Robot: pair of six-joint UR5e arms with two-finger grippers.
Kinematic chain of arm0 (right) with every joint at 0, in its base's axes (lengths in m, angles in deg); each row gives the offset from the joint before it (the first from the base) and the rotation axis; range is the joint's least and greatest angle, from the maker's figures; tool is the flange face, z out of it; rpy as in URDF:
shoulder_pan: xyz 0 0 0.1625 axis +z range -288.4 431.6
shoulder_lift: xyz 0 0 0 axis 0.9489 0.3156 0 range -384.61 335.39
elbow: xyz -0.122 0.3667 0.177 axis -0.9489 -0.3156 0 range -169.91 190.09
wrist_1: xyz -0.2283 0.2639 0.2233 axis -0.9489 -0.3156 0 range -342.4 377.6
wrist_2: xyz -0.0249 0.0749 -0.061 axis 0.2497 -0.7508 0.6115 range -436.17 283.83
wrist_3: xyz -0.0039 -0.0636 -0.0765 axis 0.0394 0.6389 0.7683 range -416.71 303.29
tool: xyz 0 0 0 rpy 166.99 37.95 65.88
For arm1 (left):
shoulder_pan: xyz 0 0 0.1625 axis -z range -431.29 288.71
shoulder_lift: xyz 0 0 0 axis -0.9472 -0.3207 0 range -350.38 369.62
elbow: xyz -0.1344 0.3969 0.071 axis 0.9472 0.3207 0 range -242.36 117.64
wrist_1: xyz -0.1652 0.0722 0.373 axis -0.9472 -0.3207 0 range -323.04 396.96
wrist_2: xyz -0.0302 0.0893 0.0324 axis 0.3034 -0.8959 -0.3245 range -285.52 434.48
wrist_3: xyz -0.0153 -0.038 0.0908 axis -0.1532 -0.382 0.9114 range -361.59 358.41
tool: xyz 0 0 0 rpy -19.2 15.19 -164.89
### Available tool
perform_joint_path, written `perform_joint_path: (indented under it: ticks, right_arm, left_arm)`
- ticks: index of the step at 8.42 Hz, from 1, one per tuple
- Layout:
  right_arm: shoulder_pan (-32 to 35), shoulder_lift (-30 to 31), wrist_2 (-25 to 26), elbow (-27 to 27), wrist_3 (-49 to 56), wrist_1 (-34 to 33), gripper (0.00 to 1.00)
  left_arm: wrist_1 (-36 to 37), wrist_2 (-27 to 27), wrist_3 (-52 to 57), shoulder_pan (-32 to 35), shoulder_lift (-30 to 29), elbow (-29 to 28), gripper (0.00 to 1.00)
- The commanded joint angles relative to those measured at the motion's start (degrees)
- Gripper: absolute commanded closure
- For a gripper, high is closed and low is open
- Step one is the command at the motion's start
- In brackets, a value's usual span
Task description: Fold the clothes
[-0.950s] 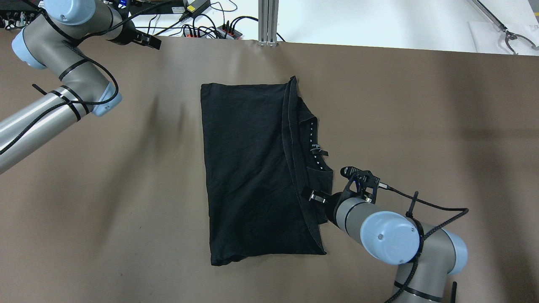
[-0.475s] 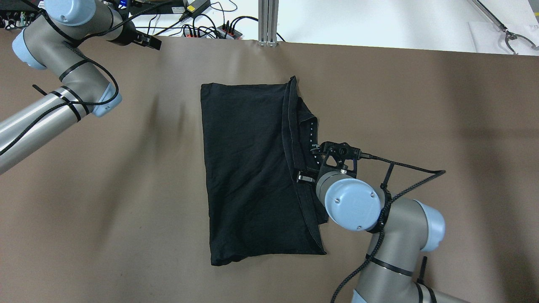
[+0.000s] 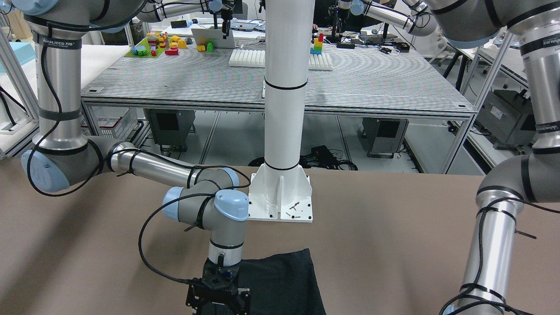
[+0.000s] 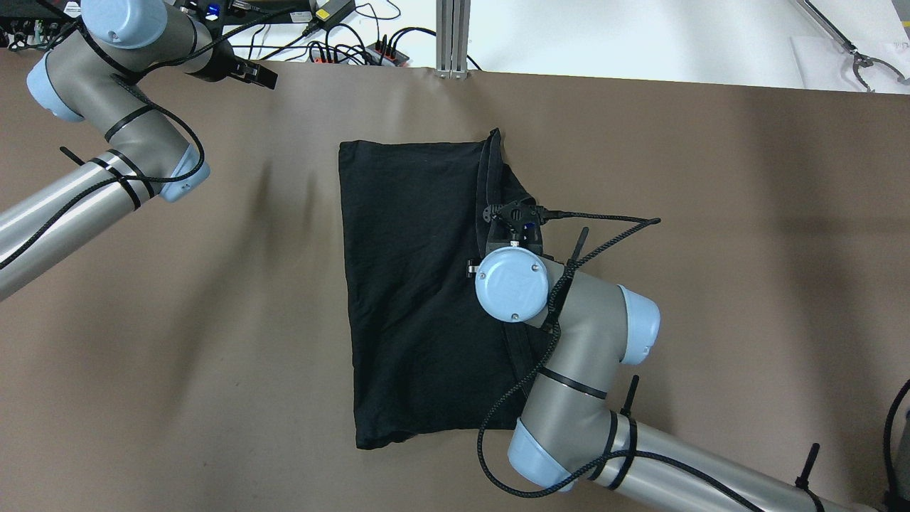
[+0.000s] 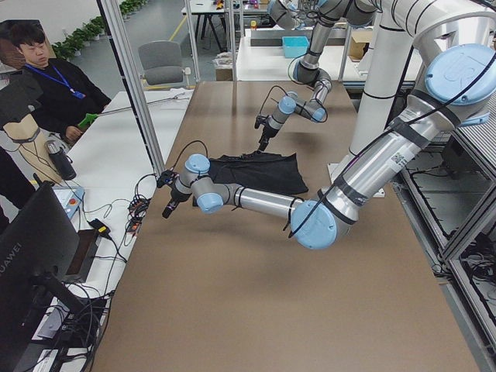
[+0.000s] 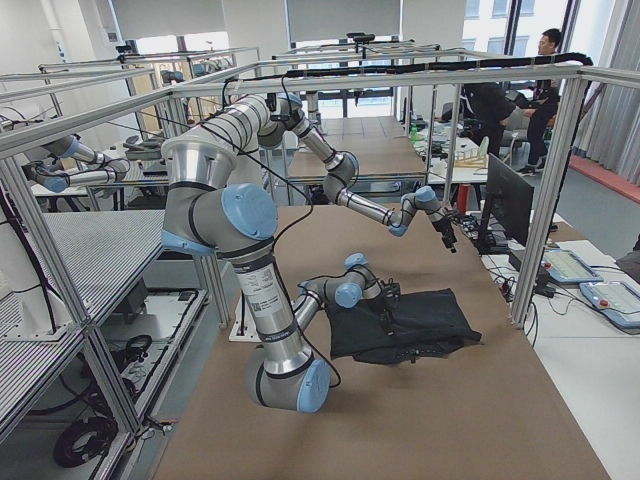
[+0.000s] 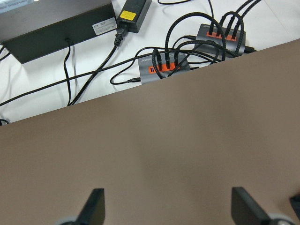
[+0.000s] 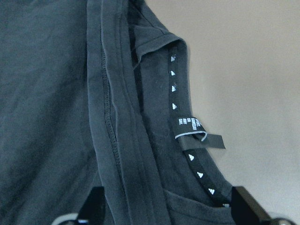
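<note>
A black shirt (image 4: 412, 284) lies folded lengthwise in the middle of the brown table (image 4: 711, 213), its collar side on the right. It also shows in the front-facing view (image 3: 280, 280). My right gripper (image 8: 171, 215) hangs open and empty over the collar, pointing down. The collar tape with white triangles and a looped label (image 8: 190, 124) lies just ahead of it. In the overhead view the wrist (image 4: 512, 284) hides its fingers. My left gripper (image 4: 259, 73) is open and empty at the table's far left edge, far from the shirt; its two fingers stand wide apart in the left wrist view (image 7: 168, 211).
Power strips with cables (image 7: 164, 70) and a black box (image 7: 56, 28) lie just beyond the table's far edge. A white column base (image 3: 282, 197) stands at the robot's side. A grabber tool (image 4: 853, 60) lies at the far right. An operator (image 5: 46, 85) sits beyond the far edge.
My right arm has swung from the shirt's near right edge forward and left, and its gripper now hangs over the collar. The left arm has barely moved. The shirt lies as before.
</note>
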Motion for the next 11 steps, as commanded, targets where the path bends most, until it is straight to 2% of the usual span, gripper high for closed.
perform_joint_path:
  ticks: [1, 4, 8, 10, 11]
  right_arm:
    - [0.64, -4.89, -0.03, -8.92, 3.91, -0.2, 0.06]
    - [0.73, -4.81, 0.06, -10.43, 4.35, -0.29, 0.06]
    - [4.67, -3.68, -0.2, -10.52, 8.2, -1.52, 0.06]
    - [5.65, 0.7, -0.29, -10.17, 10.76, 0.23, 0.06]
    - [5.65, 3.07, -0.29, -10.17, 10.77, 3.29, 0.06]
  left_arm:
    - [-0.04, 0.0, -0.88, -0.12, 0.09, 0.26, 0.05]
    - [-0.04, 0.0, -0.88, -0.2, 0.61, 0.26, 0.05]
    - [-0.04, 0.0, -0.88, -0.55, 0.53, 0.17, 0.05]
    - [-0.04, -0.09, -0.88, -0.56, 0.53, 0.26, 0.05]
    - [0.04, -0.09, -0.88, -0.56, 0.53, 0.17, 0.05]
